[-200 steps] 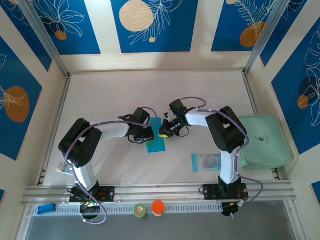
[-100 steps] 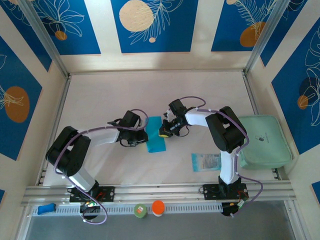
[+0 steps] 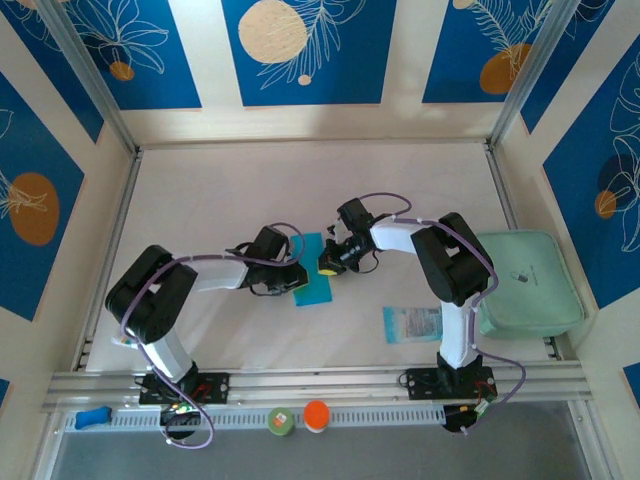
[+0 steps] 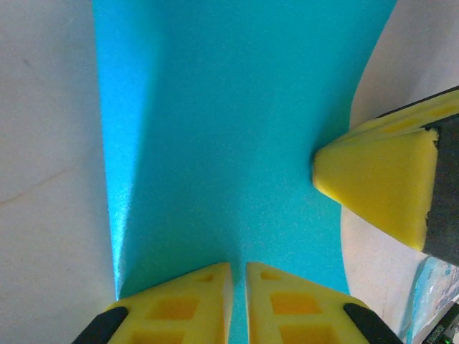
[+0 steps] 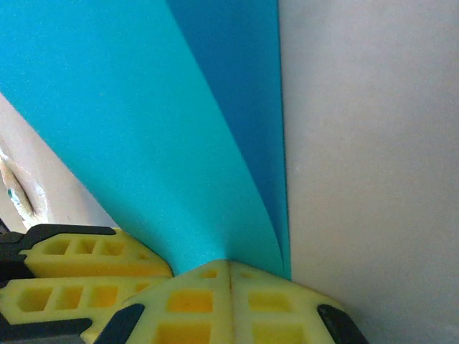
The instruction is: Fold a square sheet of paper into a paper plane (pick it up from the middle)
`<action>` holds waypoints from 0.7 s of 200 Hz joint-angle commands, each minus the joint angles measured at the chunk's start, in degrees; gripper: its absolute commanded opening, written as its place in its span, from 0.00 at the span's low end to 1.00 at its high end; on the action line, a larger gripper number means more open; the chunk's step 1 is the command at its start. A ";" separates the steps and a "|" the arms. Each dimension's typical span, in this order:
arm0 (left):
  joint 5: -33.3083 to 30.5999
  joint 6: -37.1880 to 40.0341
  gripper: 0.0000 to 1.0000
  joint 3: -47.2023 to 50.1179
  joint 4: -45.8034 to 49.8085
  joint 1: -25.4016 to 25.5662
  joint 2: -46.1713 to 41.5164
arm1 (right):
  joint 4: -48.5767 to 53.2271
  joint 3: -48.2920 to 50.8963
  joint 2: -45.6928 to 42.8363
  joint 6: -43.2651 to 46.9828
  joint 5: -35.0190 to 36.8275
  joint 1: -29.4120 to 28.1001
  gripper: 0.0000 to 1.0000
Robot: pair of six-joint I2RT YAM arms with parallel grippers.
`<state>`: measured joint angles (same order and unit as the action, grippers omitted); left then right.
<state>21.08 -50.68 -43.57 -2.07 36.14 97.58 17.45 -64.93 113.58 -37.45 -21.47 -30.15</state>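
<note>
Cyan sheet: I see the square sheet of paper (image 3: 312, 272) mid-table, between my two wrists. From above it looks long and narrow, so I judge it is partly doubled over.
Table: the pale table (image 3: 220, 190) lies bare around the sheet.
Left gripper: the left gripper (image 4: 238, 271) has its yellow fingers drawn almost together, leaving only a slit. The sheet shows through that slit, and I read this as no pinch on the paper.
Right gripper: the right gripper (image 5: 229, 266) has its pads pressed tight. The paper rises from their seam as a curved flap over a darker layer lying flat on the table.
Spacing: the two grippers reach over the sheet from opposite sides, close together. In the left wrist view, one right-hand finger (image 4: 376, 190) touches the sheet's far edge.
Handling: I judge the paper to be very light, thin and limp. It will sag and curl away from any hold, and any crease will stay.
Where to grip: I would hold it at an edge, near the middle of that edge, with shallow bites so the flap stays free to roll over.
Risk: if the arms pull apart once both grippers hold the paper, the sheet could tear or slip out from the foam pads.
Bystanders: the printed packet (image 3: 412, 323) and the mint-green pad (image 3: 527, 283) sit well off to the right.
</note>
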 commanded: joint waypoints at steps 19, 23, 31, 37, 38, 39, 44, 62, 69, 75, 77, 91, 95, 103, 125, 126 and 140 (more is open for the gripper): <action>0.01 1.99 0.16 9.09 2.97 -0.06 -3.08 | 7.77 2.97 7.54 0.71 15.58 0.23 0.00; 0.47 2.30 0.16 10.36 2.03 -0.23 -3.66 | 7.77 2.96 7.60 0.71 15.65 0.22 0.00; 1.35 2.90 0.16 12.87 0.30 -0.58 -4.66 | 7.77 3.05 7.70 0.71 15.70 0.34 0.00; 1.79 3.20 0.16 14.37 -0.46 -0.79 -5.45 | 7.75 3.09 7.78 0.71 15.67 0.42 0.00; 1.83 3.25 0.16 14.60 -0.56 -0.84 -5.59 | 7.77 3.13 7.79 0.69 15.67 0.46 0.00; 1.89 3.28 0.16 14.76 -0.65 -0.91 -5.71 | 7.73 3.13 7.79 0.70 15.67 0.41 0.00; 2.34 3.62 0.16 15.56 -0.87 -1.13 -6.32 | 7.69 3.18 7.80 0.64 15.67 0.44 0.00; 2.89 4.26 0.16 15.84 0.49 -1.17 -9.38 | 7.64 3.31 7.93 0.63 15.72 0.53 0.00; 2.79 4.03 0.16 15.21 1.13 -1.18 -11.04 | 7.66 3.40 7.89 0.57 15.72 0.62 0.00; 2.54 3.77 0.16 14.47 1.83 -1.09 -12.44 | 7.67 3.40 7.82 0.53 15.72 0.62 0.00; 2.45 3.75 0.16 14.13 2.09 -1.14 -12.90 | 7.61 3.40 7.80 0.49 15.73 0.62 0.00; 1.05 2.80 0.16 11.80 2.92 -0.78 -15.67 | 7.68 3.48 7.88 0.47 15.75 0.57 0.00; 0.34 2.58 0.15 11.14 3.09 -0.41 -16.25 | 7.65 3.37 7.89 0.45 15.72 0.62 0.00; -0.71 2.20 0.16 9.92 2.74 0.40 -16.69 | 7.68 3.40 7.97 0.43 15.60 0.58 0.00; -2.79 0.73 0.16 7.76 0.05 2.60 -14.85 | 7.63 3.31 8.27 0.28 15.41 0.62 0.00; -2.93 0.70 0.16 7.69 0.00 2.70 -14.68 | 7.66 3.31 8.25 0.23 15.36 0.62 0.00; -4.00 -0.04 0.16 6.84 -1.42 3.22 -12.28 | 7.43 3.40 8.35 0.10 15.34 0.59 0.00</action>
<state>20.08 -49.08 -34.39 -2.33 37.93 82.50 18.04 -65.56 114.24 -37.47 -21.54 -30.20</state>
